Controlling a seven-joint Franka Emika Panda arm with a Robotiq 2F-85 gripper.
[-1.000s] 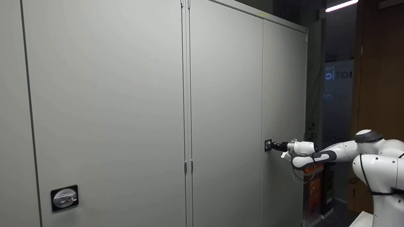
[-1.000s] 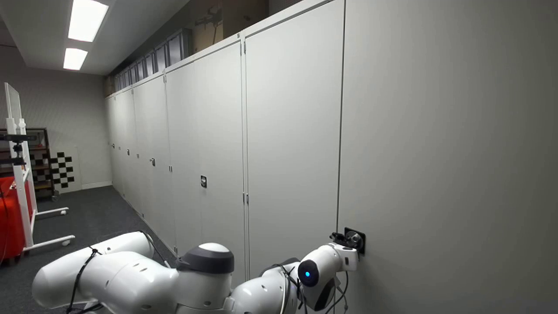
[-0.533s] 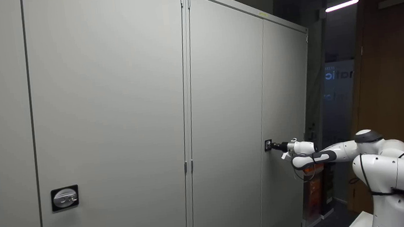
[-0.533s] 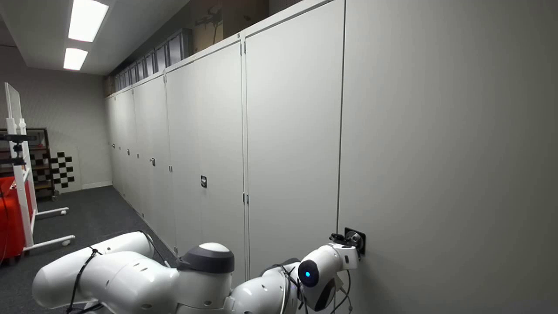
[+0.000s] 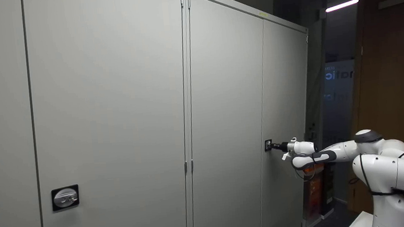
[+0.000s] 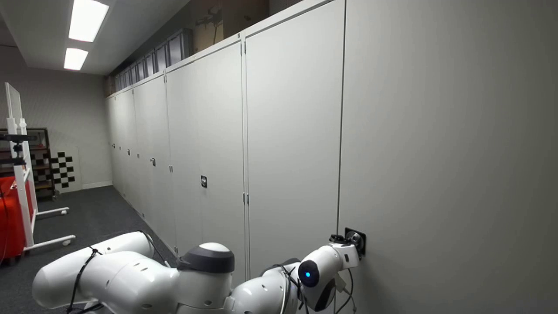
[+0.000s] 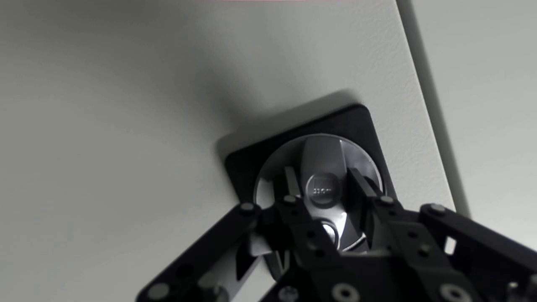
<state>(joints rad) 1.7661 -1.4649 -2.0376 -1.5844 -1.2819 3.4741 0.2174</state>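
A round metal door handle (image 7: pixel 323 153) with a raised central grip is set in a square black plate (image 7: pixel 356 117) on a light grey cabinet door (image 7: pixel 105 147). My gripper (image 7: pixel 321 174) straddles that grip, one finger (image 7: pixel 292 184) close along its left side and the opposite finger (image 7: pixel 361 182) against its right. The jaws are partly closed, around the handle. The grip stands slightly askew to the plate's edges. In both exterior views my gripper (image 5: pixel 274 145) reaches the handle (image 6: pixel 356 239) beside the seam between two doors. The lower part of the handle is hidden behind the gripper's linkage.
A long row of grey cabinets (image 6: pixel 287 131) runs along the wall. Another handle (image 5: pixel 65 198) sits on a door further along. A red object (image 6: pixel 13 218) and a white wheeled frame (image 6: pixel 27 192) stand on the far side. A cable (image 6: pixel 350 292) hangs below the wrist.
The wrist has turned slightly, and the cable below it has swung a little to the right in an exterior view. The rest of the arm and the cabinet doors look unchanged.
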